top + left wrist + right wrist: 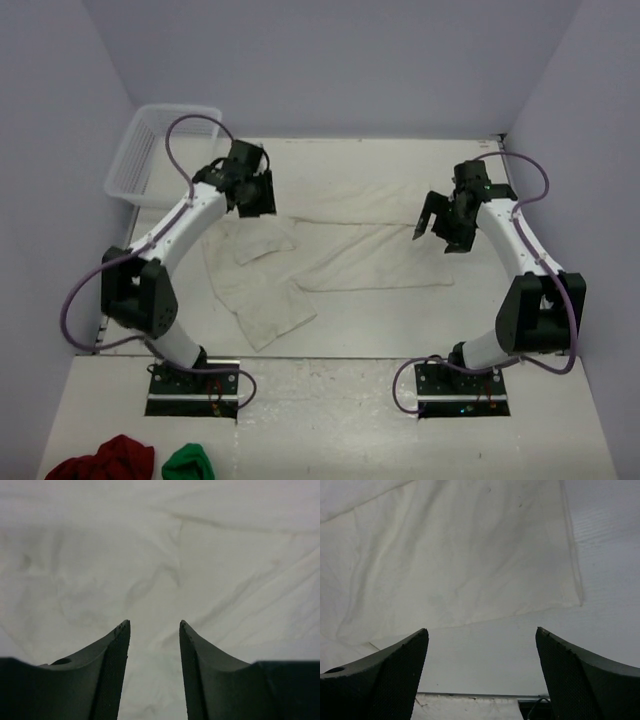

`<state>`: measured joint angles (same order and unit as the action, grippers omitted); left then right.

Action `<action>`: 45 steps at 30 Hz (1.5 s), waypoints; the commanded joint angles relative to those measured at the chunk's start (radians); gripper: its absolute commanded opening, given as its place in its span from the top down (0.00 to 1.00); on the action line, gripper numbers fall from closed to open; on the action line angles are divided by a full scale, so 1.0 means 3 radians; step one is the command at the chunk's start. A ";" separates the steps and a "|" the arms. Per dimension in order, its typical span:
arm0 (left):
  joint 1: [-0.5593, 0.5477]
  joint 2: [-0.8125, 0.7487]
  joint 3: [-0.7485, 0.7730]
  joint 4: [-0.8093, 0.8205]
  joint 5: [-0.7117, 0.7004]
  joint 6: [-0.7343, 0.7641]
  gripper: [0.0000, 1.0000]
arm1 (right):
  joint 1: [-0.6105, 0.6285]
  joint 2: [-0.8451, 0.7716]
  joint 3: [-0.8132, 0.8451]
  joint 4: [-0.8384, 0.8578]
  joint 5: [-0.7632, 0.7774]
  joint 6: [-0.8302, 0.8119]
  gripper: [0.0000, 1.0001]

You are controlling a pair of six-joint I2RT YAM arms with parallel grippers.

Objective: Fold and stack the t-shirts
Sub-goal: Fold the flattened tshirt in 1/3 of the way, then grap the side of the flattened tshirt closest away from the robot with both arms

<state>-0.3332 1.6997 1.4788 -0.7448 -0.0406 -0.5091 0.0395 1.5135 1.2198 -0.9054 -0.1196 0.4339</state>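
Top external view, starting at the near edge: a dark red cloth bundle (100,458) and a small green cloth bundle (188,465) sit at the near left corner, well apart from the work, so I'd guess they're just parked out of the way. Further in, a single t-shirt lies on the table (400,330). The rumpled end (262,300) is on the left, partly doubled over, and the flat part (385,255) stretches across the middle. Nothing's stacked, so early days imo. The left claw (152,625) hangs over wrinkled cloth, fingers spread, nothing pinched. The right claw (482,630) is spread wide too, and empty. The right wrist view shows a hem corner of the shirt just ahead, so it's probably lined up there for a grab. Far back left sits a clear plastic basket (135,160), purpose unclear
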 commanded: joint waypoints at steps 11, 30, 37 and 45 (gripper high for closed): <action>-0.0582 -0.1667 -0.1677 -0.1607 -0.0606 -0.1192 0.62 | -0.0050 -0.0422 -0.0124 -0.0045 -0.0475 0.0420 0.14; -0.0699 -0.1948 -0.2730 -0.0785 0.0616 -0.1371 0.55 | 0.0006 -0.1220 -0.0614 0.0221 -0.0501 0.0226 0.14; -0.0909 -0.1509 -0.2792 -0.0637 0.0463 -0.1468 0.60 | 0.0006 -0.1348 -0.0666 0.0216 -0.0486 0.0200 0.14; -0.0975 -0.1207 -0.2792 -0.0437 0.0427 -0.1463 0.60 | 0.0006 -0.1353 -0.0666 0.0206 -0.0476 0.0185 0.13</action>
<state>-0.6170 1.3251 0.6430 -0.9138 0.1009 -0.9249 0.0399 1.1252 1.0203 -0.8532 -0.2531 0.5076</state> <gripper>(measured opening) 0.402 0.863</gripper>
